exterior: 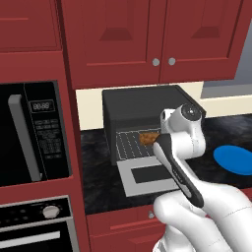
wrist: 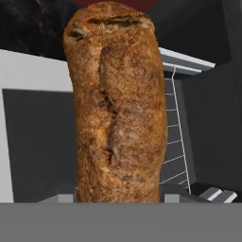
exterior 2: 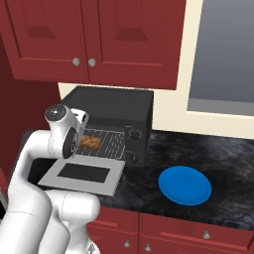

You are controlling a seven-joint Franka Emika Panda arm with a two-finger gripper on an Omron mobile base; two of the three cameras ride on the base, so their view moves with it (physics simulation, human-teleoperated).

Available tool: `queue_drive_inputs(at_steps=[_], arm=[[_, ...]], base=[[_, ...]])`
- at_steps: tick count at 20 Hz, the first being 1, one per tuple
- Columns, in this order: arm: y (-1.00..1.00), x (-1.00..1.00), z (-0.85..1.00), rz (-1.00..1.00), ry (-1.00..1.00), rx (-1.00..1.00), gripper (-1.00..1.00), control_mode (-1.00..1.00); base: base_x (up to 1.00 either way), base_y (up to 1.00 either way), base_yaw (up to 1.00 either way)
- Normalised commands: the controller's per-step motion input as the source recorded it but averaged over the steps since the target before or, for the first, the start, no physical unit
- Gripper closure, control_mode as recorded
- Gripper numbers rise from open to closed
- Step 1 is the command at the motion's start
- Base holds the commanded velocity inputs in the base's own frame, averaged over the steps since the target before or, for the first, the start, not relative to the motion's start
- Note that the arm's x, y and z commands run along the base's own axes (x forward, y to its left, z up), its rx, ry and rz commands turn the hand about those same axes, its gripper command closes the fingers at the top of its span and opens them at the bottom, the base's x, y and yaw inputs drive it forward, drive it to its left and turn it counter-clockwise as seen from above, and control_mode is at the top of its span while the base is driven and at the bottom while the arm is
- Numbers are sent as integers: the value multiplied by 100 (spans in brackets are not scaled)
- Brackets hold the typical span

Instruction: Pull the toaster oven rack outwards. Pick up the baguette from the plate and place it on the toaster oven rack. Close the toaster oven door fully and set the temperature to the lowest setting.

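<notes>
The golden-brown baguette (wrist: 116, 108) stands lengthwise between my fingers, and my gripper (wrist: 118, 196) is shut on its near end. In the base views the baguette (exterior: 149, 138) (exterior 2: 90, 141) hangs at the mouth of the black toaster oven (exterior: 142, 106) (exterior 2: 114, 106), just above the silver wire rack (exterior: 129, 143) (exterior 2: 113, 142). My wrist hides the fingers there. The toaster oven door (exterior: 147, 177) (exterior 2: 84, 176) lies open and flat in front. The blue plate (exterior: 235, 160) (exterior 2: 184, 185) sits bare on the counter to the right. Two small knobs (exterior 2: 135, 134) show on the oven's right panel.
A built-in black microwave (exterior: 34, 130) with a long grey handle stands to the left, above a wall oven (exterior: 39, 226). Red cabinets (exterior: 123, 34) hang overhead. The dark stone counter (exterior 2: 223, 158) runs right, under a window (exterior 2: 223, 54).
</notes>
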Motion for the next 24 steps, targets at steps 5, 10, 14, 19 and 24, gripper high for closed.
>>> queue_drive_inputs(at_steps=[5, 10, 14, 19, 24], arm=[[0, 24, -16, 4, 0, 0, 100, -100], [0, 13, -18, 2, 0, -1, 100, -100], [0, 1, -15, 1, 0, -1, 100, -100], [0, 4, -23, 0, 0, -1, 100, -100], [0, 23, -18, 0, 0, -1, 100, -100]], base=[[0, 0, 0], [0, 0, 0], [0, 0, 0], [0, 0, 0], [0, 0, 0]])
